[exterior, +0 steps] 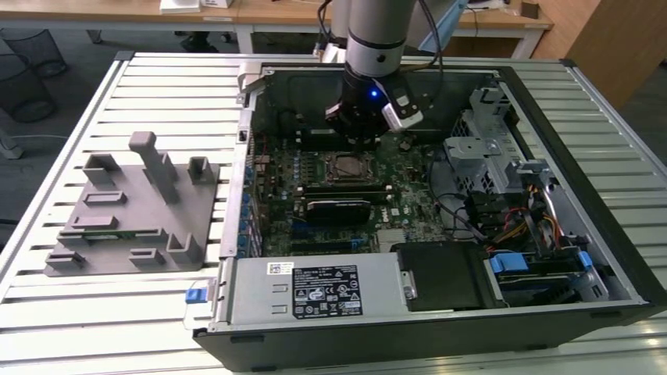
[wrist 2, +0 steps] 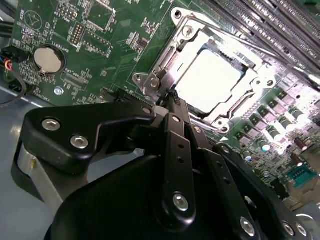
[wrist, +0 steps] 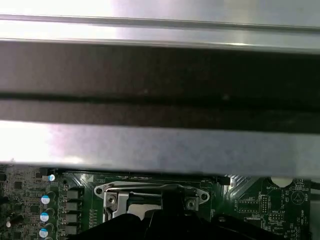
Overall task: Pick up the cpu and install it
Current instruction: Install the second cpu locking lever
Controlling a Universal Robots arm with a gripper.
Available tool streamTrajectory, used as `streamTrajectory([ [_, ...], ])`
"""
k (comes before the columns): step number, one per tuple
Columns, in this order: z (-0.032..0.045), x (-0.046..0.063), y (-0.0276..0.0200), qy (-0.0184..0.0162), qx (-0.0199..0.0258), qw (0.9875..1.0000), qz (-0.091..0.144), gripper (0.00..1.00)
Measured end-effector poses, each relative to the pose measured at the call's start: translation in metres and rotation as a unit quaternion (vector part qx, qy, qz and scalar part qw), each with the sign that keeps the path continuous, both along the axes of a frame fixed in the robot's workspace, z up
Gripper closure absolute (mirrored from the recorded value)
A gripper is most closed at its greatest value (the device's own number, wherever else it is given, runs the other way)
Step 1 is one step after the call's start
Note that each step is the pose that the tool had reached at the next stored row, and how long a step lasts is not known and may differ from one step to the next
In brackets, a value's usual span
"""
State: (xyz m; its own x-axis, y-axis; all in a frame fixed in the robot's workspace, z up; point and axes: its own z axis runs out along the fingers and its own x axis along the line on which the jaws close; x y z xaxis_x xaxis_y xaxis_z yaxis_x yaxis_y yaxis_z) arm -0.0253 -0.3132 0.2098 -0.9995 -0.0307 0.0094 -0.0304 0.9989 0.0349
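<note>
The cpu (wrist 2: 210,82), a pale silvery square, lies flat inside the metal socket frame (wrist 2: 150,82) on the green motherboard (exterior: 407,183). In the exterior view the cpu (exterior: 347,166) sits mid-board, just in front of the arm's wrist. My gripper (wrist 2: 172,97) hangs just above the socket's edge, its black fingers (wrist 2: 175,130) drawn together to a thin tip with nothing between them. It stands beside the cpu and does not touch it. In the exterior view the gripper (exterior: 362,143) points down at the far side of the socket. The first wrist view shows the socket frame (wrist: 107,192) below the case wall.
The open computer case (exterior: 542,117) surrounds the board. A power supply (exterior: 312,289) sits at the front, and a drive cage with cables (exterior: 490,156) on the exterior view's right. A grey fixture block (exterior: 136,203) rests on the slatted table. A coin battery (wrist 2: 48,59) lies near the socket.
</note>
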Motion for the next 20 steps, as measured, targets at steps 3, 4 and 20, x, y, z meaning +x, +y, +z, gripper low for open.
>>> streamTrajectory([
  [3,0.0,0.0,-0.0028,0.0001,-0.0001,1.0,0.0,0.89],
  [4,0.0,0.0,-0.0039,0.0,0.0,1.0,0.0,0.89],
  [20,0.0287,0.0,-0.012,0.0,0.0001,1.0,0.0,0.89],
])
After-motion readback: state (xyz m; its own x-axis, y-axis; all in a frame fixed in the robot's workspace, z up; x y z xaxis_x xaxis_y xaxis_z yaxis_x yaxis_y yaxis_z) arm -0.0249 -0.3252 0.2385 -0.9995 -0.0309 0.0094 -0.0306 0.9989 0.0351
